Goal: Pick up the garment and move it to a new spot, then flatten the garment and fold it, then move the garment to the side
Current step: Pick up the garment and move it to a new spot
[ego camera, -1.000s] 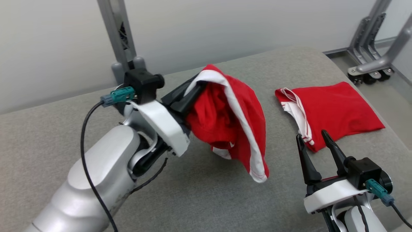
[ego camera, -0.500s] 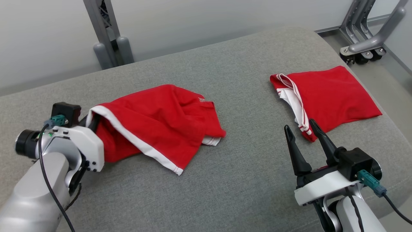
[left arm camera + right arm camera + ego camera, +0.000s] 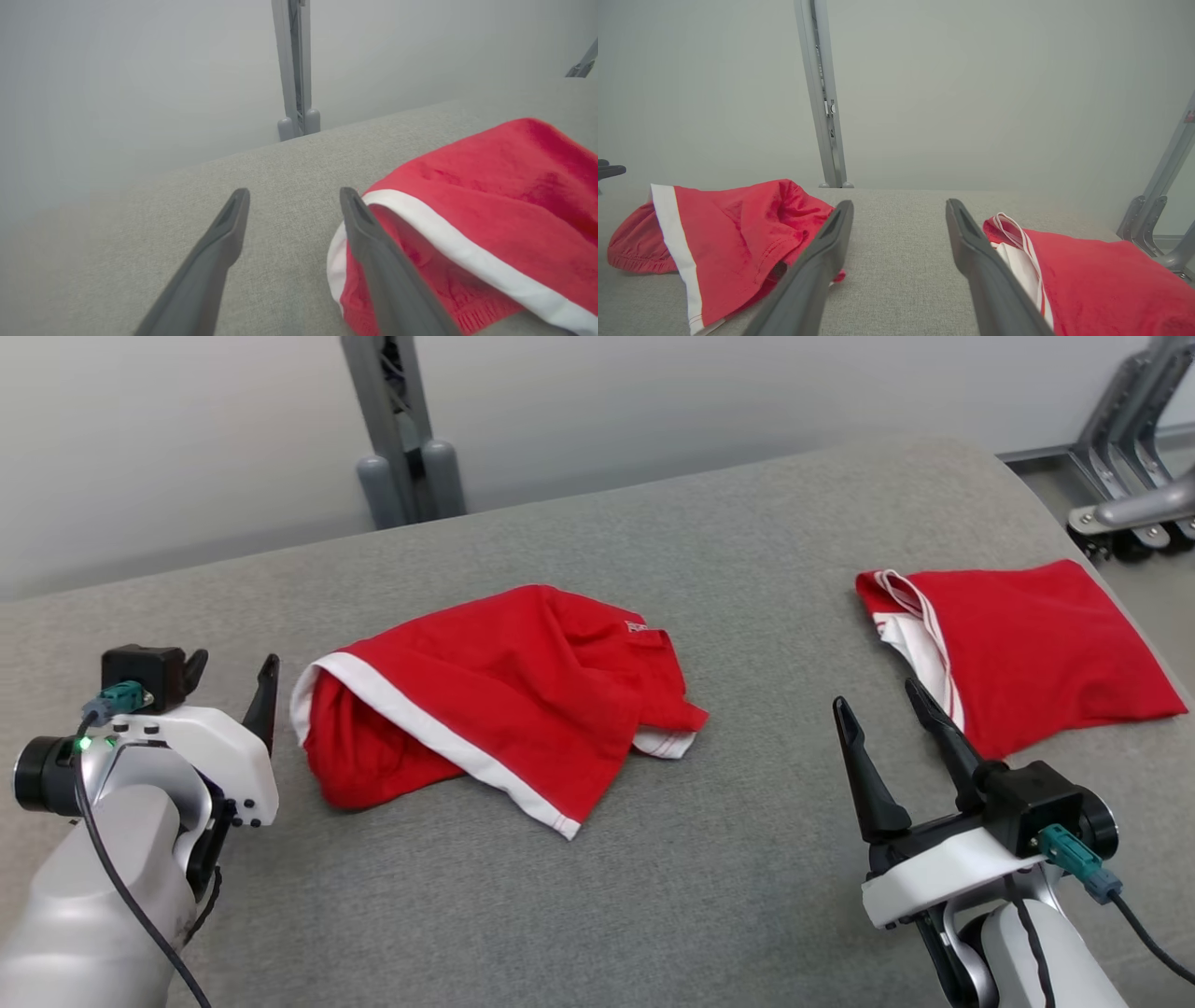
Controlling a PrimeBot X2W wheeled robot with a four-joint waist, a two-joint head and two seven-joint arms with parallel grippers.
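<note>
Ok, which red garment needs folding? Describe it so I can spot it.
On the grey cushion, look mid-way, beside the left hand. The crumpled garment there is bunched, with a broad white band across it; the folded garment near the right edge lies flat.

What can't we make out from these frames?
- Crumpled garment: head view, its own folds hide the lower layers; the white mark on top is too small to read.
- Folded garment: right wrist view, a finger of the right gripper and the bottom edge cut off its near part.
- Left gripper: head view, the black block on its wrist hides most of one finger.
</note>
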